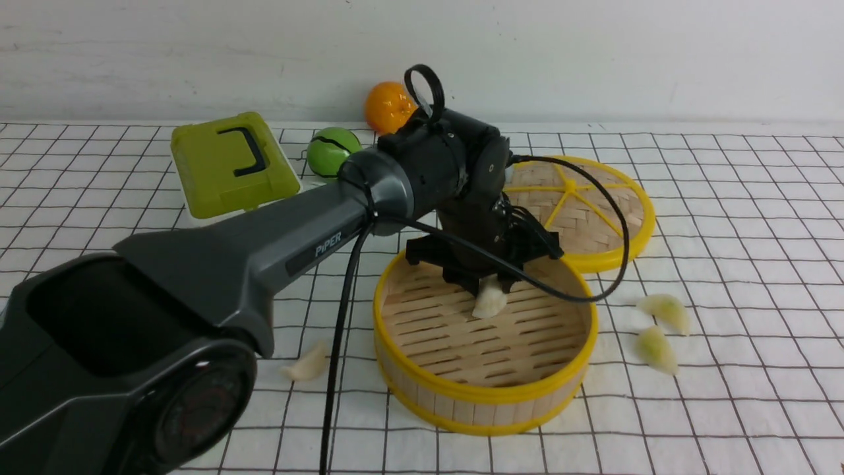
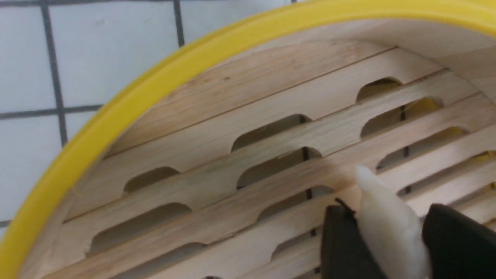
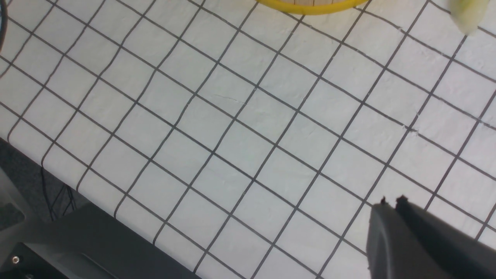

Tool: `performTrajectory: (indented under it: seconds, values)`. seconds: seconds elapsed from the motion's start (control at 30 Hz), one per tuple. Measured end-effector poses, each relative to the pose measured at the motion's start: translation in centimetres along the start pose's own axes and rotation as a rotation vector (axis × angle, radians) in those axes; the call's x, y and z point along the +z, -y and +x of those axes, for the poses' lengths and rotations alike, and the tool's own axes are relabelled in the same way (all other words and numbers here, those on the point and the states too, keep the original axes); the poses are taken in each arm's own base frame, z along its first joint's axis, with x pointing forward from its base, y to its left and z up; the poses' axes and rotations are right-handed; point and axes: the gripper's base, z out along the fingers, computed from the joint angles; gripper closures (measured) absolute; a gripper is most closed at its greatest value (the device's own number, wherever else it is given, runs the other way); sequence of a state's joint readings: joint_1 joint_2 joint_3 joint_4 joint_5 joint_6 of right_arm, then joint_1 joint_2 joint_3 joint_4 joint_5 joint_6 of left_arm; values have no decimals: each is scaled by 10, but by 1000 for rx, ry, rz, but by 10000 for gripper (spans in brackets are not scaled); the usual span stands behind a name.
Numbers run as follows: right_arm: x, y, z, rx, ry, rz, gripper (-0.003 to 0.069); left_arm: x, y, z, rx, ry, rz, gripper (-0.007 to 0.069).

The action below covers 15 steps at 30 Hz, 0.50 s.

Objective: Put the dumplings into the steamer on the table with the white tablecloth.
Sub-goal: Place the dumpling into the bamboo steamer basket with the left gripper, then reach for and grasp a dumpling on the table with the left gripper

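Note:
The steamer (image 1: 484,396) stands mid-table on the white tablecloth (image 1: 725,218). My left gripper (image 1: 488,287) reaches down into it, half open around a creamy white dumpling (image 1: 489,300) whose tip hangs just over the slatted floor. In the left wrist view that dumpling (image 2: 387,224) sits between both black fingers (image 2: 341,240) of the gripper (image 2: 387,211), inside the yellow rim (image 2: 116,116). Another white dumpling (image 1: 307,364) lies left of the steamer. Two green-tinted dumplings (image 1: 666,309) (image 1: 657,348) lie to its right. My right gripper (image 3: 391,201) hovers shut and empty over the cloth.
The woven lid (image 1: 593,211) with yellow spokes lies behind the steamer on the right. A green box (image 1: 231,165), a green ball (image 1: 333,152) and an orange ball (image 1: 388,105) sit at the back left. The cloth's front edge (image 3: 58,170) shows in the right wrist view.

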<state>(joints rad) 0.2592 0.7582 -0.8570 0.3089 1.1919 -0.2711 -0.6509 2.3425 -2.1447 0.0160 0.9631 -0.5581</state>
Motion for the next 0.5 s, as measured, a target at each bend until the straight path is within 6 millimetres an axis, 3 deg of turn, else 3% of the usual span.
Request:
performTrajectory:
  seconds: [0.03,0.07,0.13,0.17,0.2,0.23,0.27,0.3,0.37,0.43,0.5]
  values:
    - [0,0,0,0,0,0,639,-10,2,-5,28,-1,-9,239]
    - [0,0,0,0,0,0,639,-13,2,-6,37,-10,-18,220]
    - [0,0,0,0,0,-1,638,-41,5,-17,106,1,-52,106]
    - [0,0,0,0,1,-1,636,-58,6,-24,125,35,-53,74]
    - [0,0,0,0,1,-1,635,-62,6,-25,127,40,-52,68]
    - [0,0,0,1,4,-1,632,-86,6,-31,126,78,-39,37]
    - [0,0,-1,1,6,-1,631,-93,5,-33,124,88,-35,35]
    - [0,0,-1,1,6,0,629,-132,1,-38,127,143,-15,26]
    - [0,0,-1,1,8,0,628,-154,-4,-39,131,168,-9,29]
    - [0,0,-1,1,13,1,624,-187,-21,-35,134,189,-19,50]
    - [0,0,-2,3,19,-2,622,-199,-41,-25,144,154,-61,76]
